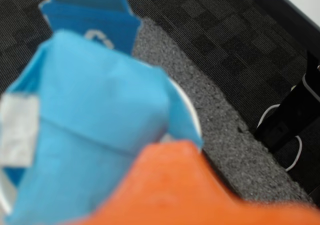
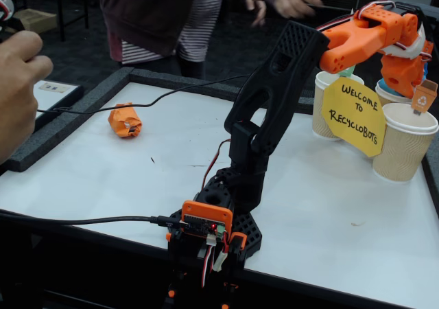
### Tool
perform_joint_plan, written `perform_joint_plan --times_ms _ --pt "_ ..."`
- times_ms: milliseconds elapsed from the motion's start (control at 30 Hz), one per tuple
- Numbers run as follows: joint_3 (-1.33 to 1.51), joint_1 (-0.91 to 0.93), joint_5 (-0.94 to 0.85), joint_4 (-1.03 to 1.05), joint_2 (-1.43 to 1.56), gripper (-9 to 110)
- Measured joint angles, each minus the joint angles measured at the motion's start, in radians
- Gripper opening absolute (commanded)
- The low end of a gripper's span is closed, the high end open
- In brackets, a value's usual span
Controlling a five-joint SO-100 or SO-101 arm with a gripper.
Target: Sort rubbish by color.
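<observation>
My pincer (image 2: 411, 72) grips the light blue paper wad (image 1: 95, 130) above the blue-tagged cup (image 1: 192, 117), poised there so a release drops it in. The orange wad (image 2: 125, 120) waits far across the white table (image 2: 329, 206).

Blurred light blue paper wad (image 1: 100, 130) fills the frame above an orange gripper (image 1: 175, 195); grey foam edging (image 1: 210, 110) beside.

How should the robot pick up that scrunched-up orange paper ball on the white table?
Probably from straight above, pinching the crumpled orange paper wad across its middle. It lies alone on the white table, nothing crowding it, and its lumpy folds should give the fingers something to bite. The gripper is far off, over the beige paper cups.
</observation>
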Motion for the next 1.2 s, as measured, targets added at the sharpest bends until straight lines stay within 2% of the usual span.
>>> perform_joint_plan --times_ms 1200 --pt "-0.138 0.000 0.000 0.069 -0.002 0"
